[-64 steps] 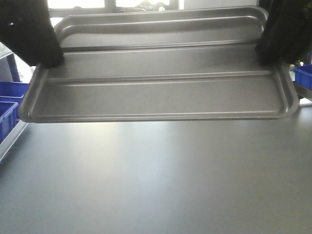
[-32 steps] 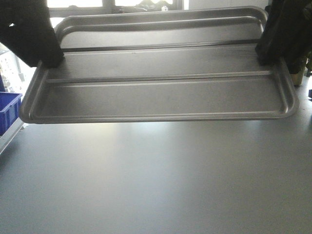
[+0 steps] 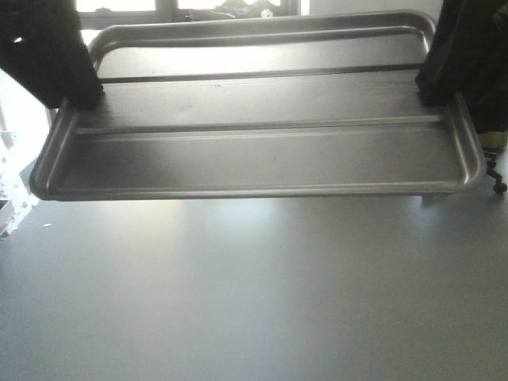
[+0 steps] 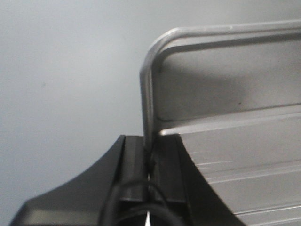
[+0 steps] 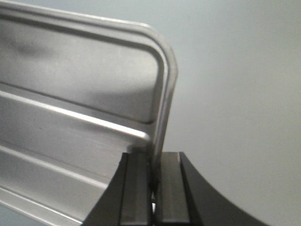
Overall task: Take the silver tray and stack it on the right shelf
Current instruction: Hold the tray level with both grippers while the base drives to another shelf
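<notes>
The silver tray (image 3: 262,151) hangs level above the grey surface, shiny, with two long ridges along its base. My left gripper (image 3: 81,97) is shut on the rim of its left short side, and my right gripper (image 3: 432,89) is shut on the rim of its right short side. In the left wrist view the black fingers pinch the thin tray (image 4: 235,141) rim at the left gripper (image 4: 149,141). In the right wrist view the right gripper (image 5: 155,157) clamps the tray (image 5: 70,94) rim near a rounded corner. The right shelf is out of view.
A plain grey surface (image 3: 254,302) spreads below the tray. A black caster wheel (image 3: 498,187) shows at the right edge. A white frame (image 3: 8,198) stands at the far left. Bright windows (image 3: 119,5) lie behind the tray.
The background has slid sideways: the blue bins at the left and right edges have left the view, and a caster wheel and white frame have appeared. The tray and both grips look unchanged.
</notes>
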Controlling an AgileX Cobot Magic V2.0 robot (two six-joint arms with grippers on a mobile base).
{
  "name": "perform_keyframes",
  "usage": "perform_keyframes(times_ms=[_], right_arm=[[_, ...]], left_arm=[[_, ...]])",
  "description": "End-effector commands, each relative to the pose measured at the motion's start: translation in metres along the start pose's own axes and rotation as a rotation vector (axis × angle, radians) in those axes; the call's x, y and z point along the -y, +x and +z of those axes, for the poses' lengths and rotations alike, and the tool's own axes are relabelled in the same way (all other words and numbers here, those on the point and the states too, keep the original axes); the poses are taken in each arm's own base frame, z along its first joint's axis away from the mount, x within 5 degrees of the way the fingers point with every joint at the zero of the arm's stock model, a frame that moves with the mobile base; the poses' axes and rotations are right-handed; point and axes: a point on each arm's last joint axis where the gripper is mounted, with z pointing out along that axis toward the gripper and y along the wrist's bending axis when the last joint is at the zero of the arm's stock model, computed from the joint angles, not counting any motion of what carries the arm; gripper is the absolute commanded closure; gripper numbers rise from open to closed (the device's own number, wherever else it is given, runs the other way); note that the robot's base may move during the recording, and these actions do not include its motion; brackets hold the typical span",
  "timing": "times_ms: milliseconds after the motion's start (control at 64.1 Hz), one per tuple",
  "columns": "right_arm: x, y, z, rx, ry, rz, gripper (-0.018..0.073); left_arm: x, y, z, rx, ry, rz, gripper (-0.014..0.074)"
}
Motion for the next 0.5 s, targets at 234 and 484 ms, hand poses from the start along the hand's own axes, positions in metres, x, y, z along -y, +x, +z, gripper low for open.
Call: perform_keyframes(times_ms=[234,484], right_arm=[[-0.0006,-0.0124,-0.0149,0.114,-0.034,-0.035,0.0503],[-0.0006,-0.0124,-0.0149,0.114,-0.034,-0.035,0.0503]], left_arm=[[0.0012,-0.0052,-0.0158,0.06,0.009,0.037,0.0698],[0.0014,-0.0051,-0.0158,0.059,0.01,0.036,0.0698]])
